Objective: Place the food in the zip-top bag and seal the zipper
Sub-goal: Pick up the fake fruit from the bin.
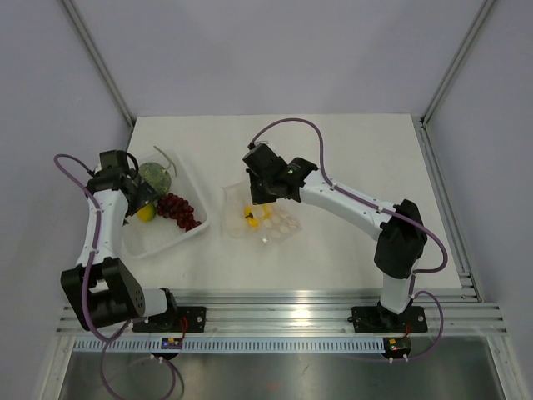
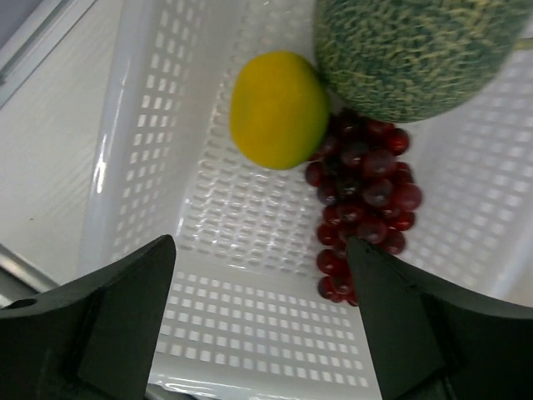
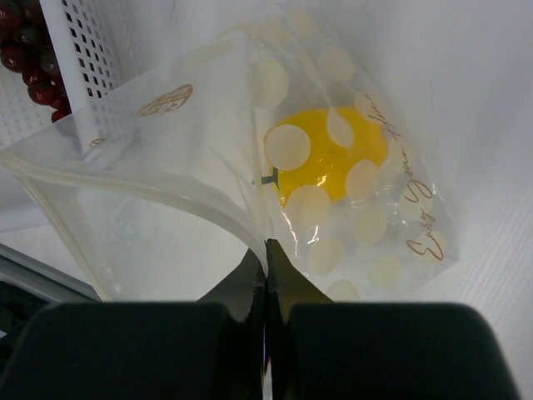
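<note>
From above, a white perforated rigid plastic tray [image 1: 158, 239] sits on the pale table [image 1: 358, 150]. The left gripper [image 1: 141, 200] hangs over the tray's left half. Inside the tray are a round grey-green netted toy melon [image 1: 155, 175] at the far end, a bright yellow toy ball [image 1: 146, 213] nearer the arm, and a bunch of dark red toy grapes [image 1: 178, 210] on the tray's right side. Just right of the tray lies a floppy clear plastic zip-top bag [image 1: 279, 223] printed with cream dots. The right gripper [image 1: 265, 200] holds its far edge up off the table, and a second yellow toy fruit [image 1: 250, 215] shows through the film.

The left wrist view looks at a slant into the tray. The two dark fingers stand wide apart with nothing between them. The yellow toy ball lies beyond the fingertips, touching the melon and the grapes.

In the right wrist view the fingers are pressed together on the bag's mouth edge, pinching the whitish zipper [image 3: 166, 196] strip. The mouth gapes toward the tray's wall, and the second yellow toy fruit rests deep inside the bag.
</note>
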{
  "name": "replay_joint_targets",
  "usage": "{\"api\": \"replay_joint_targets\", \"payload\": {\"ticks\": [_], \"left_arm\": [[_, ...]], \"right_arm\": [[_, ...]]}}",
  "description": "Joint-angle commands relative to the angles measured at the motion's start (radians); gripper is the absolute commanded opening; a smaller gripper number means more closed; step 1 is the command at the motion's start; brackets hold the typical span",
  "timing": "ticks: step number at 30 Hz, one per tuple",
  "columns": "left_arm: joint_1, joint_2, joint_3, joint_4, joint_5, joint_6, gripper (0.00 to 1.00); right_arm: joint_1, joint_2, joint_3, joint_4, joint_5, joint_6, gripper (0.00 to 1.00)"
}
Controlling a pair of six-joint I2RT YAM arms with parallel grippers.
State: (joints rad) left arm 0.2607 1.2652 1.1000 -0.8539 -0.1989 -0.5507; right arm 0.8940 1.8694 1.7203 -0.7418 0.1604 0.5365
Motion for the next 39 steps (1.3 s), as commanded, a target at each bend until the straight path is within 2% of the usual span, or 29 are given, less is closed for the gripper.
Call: {"api": "replay_joint_targets", "payload": {"ticks": [1, 2, 9, 12, 17, 27, 34, 39], "left_arm": [[0.002, 0.071, 0.061, -0.027, -0.103, 0.107, 0.89], [0.000, 0.085, 0.058, -0.025, -0.108, 0.113, 0.94], [0.002, 0.132, 0.002, 0.082, -0.057, 0.149, 0.95], [-0.009, 0.161, -0.006, 0.107, -0.022, 0.149, 0.93], [-0.028, 0.203, -0.002, 0.153, -0.088, 0.140, 0.85], [-0.049, 0.324, 0.040, 0.154, -0.132, 0.097, 0.79], [-0.063, 0.355, 0.031, 0.196, -0.192, 0.077, 0.70], [-0.061, 0.352, 0.020, 0.240, -0.159, 0.075, 0.65]], "right_arm": [[0.000, -0.093, -0.037, 0.084, -0.042, -0.018, 0.01], [0.000, -0.095, -0.042, 0.093, -0.048, -0.023, 0.01], [0.000, -0.082, -0.062, 0.139, -0.110, -0.038, 0.01], [0.000, -0.078, -0.074, 0.154, -0.119, -0.044, 0.01], [0.000, -0.070, -0.077, 0.166, -0.125, -0.041, 0.01], [0.000, -0.072, -0.090, 0.185, -0.140, -0.023, 0.01], [0.000, -0.084, -0.100, 0.183, -0.147, -0.017, 0.01], [0.000, -0.098, -0.105, 0.170, -0.136, -0.010, 0.01]]}}
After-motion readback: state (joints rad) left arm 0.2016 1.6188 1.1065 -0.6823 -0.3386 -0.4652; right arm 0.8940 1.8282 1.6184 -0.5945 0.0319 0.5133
